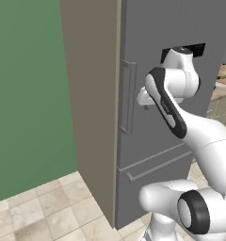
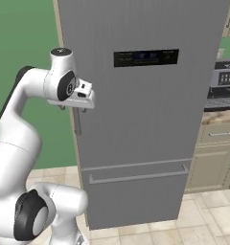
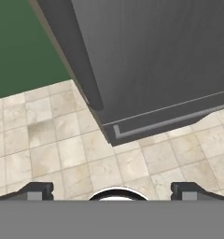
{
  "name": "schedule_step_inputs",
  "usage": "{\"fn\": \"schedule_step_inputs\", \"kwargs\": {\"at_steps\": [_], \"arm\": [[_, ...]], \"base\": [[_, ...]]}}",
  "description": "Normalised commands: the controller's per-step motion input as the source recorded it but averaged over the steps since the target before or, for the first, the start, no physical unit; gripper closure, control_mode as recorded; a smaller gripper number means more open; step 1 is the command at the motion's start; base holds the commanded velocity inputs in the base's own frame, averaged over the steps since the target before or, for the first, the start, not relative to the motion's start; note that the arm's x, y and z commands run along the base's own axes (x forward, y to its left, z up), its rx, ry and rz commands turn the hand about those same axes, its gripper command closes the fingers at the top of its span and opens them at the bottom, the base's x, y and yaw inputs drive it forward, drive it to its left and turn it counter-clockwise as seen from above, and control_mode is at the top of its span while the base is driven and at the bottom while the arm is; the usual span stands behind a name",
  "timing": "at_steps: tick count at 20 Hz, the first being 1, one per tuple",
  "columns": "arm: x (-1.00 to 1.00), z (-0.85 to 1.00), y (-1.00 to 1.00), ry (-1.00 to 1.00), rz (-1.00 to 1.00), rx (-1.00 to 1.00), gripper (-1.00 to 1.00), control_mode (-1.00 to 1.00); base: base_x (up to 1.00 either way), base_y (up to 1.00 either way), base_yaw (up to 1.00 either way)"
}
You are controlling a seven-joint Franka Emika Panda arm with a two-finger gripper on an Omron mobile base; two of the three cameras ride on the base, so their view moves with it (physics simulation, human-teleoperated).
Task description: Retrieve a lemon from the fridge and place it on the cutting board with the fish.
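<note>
I am holding my gripper (image 3: 112, 189) with its jaws spread wide and nothing between them, hovering just in front of the fridge (image 2: 145, 119) near its long vertical handle (image 1: 128, 96). The door is standing shut, so the lemon, presumably inside, is hidden from me; I cannot say which shelf it is sitting on.

What I am worrying about: my hand is pointing down toward the floor tiles (image 3: 48, 140), not squarely at the handle, so if I close now I am likely grabbing air or glancing off the bar. Pulling from a poor angle could also let the handle slip out as the door swings.

The left base view is showing the fridge's beige side panel (image 1: 91, 103) and the handle edge-on in the middle of the frame. The right base view is showing the dark display (image 2: 145, 58) at upper centre and a coffee machine (image 2: 224, 83) at the right edge. The hand view is showing the bottom drawer's handle (image 3: 170, 122).
</note>
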Motion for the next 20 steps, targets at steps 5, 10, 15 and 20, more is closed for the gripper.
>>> {"fn": "schedule_step_inputs", "kwargs": {"at_steps": [5,10,15,20], "arm": [[0.42,0.0,0.01,-0.28,0.24,0.0,-1.0,-1.0],[0.43,0.0,0.0,-0.25,0.22,0.0,-1.0,-1.0],[0.14,0.0,0.17,0.0,0.03,0.0,-1.0,-1.0],[0.07,0.0,0.45,0.0,-0.01,0.0,-1.0,-1.0]], "base": [[0.0,0.0,0.0],[0.0,0.0,0.0],[0.0,0.0,0.0],[0.0,0.0,0.0]]}}
